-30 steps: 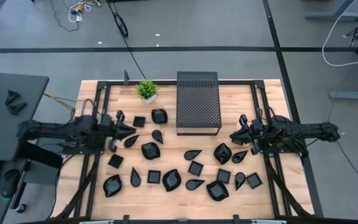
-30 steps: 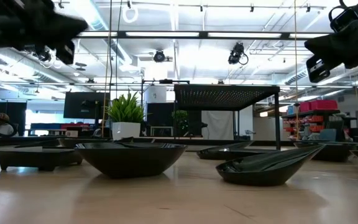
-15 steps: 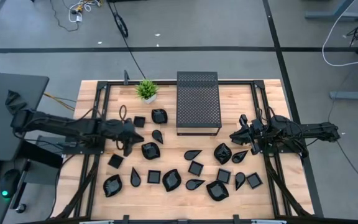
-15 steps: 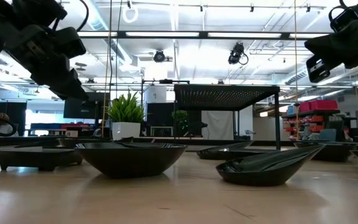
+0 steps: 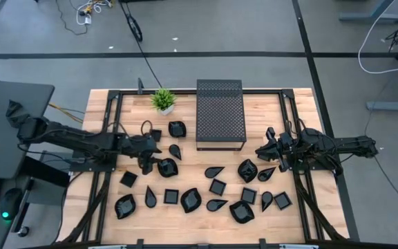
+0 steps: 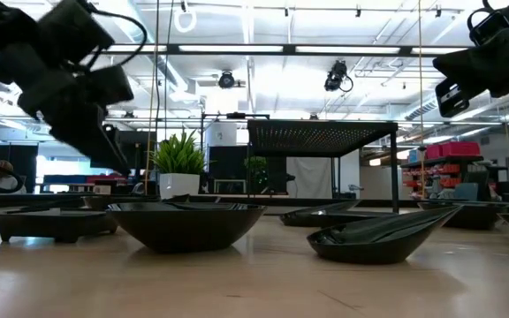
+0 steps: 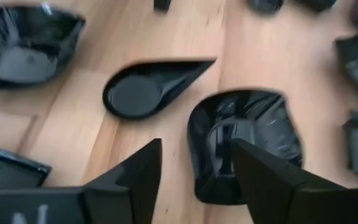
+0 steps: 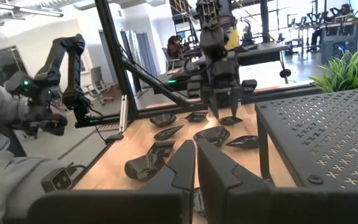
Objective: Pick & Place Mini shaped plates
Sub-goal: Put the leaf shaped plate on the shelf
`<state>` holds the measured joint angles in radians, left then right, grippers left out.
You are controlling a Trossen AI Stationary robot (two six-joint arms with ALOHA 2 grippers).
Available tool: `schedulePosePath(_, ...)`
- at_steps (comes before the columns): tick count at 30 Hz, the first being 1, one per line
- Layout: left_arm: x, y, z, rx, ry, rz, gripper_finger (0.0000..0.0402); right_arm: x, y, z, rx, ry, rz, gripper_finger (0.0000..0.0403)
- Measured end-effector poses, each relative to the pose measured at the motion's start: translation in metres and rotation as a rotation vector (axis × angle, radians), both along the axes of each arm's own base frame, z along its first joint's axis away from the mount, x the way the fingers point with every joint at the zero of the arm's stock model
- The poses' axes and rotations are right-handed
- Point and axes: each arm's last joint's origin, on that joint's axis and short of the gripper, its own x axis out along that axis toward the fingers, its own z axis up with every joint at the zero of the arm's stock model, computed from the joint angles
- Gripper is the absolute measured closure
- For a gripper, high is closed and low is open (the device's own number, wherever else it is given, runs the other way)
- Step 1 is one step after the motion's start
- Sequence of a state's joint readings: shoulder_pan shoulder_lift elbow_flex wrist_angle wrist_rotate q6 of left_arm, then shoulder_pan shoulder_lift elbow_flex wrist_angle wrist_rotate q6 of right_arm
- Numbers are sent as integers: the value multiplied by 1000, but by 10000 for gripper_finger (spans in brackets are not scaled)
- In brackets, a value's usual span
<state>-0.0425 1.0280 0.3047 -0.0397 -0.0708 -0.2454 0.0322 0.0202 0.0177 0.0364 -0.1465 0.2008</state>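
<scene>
Several mini shaped plates, glossy black squares, teardrops and rounded dishes, lie flat on the wooden table [image 5: 102,207]. My left gripper [image 5: 152,160] [image 7: 194,163] is open and tipped downward. It hangs over the far-left rim of a rounded plate [image 5: 168,167] [image 7: 244,143], one finger on either side, touching nothing. A teardrop plate [image 5: 175,151] [image 7: 148,93] lies just beyond. In the low view my left gripper [image 6: 113,155] hangs above the plates. My right gripper [image 5: 260,151] [image 8: 195,163] waits shut and level at the table's right.
A large black perforated box [image 5: 220,114] [image 6: 321,137] stands at the far middle, with a small green potted plant [image 5: 163,100] [image 6: 179,159] to its left. More plates fill the near middle and right of the table [image 5: 216,187]. Black frame rails [image 5: 112,117] run along the table's sides.
My left gripper has moved down toward the rounded plate. It has tipped from pointing level to pointing steeply downward. No plate has moved.
</scene>
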Motion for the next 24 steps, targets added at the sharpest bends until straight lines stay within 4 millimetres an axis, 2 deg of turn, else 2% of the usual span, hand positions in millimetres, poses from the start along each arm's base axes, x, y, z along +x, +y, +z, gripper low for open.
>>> schedulePosePath(4,7,-1,-8,-33,18,10,189,0,0,0,0,0,0,378)
schedulePosePath(9,13,-3,-15,-71,19,-21,207,0,0,0,0,0,0,378)
schedulePosePath(16,14,-3,-19,-89,42,-4,217,0,0,0,0,0,0,378)
schedulePosePath(24,13,-11,-16,-84,37,-239,193,0,0,0,0,0,0,378)
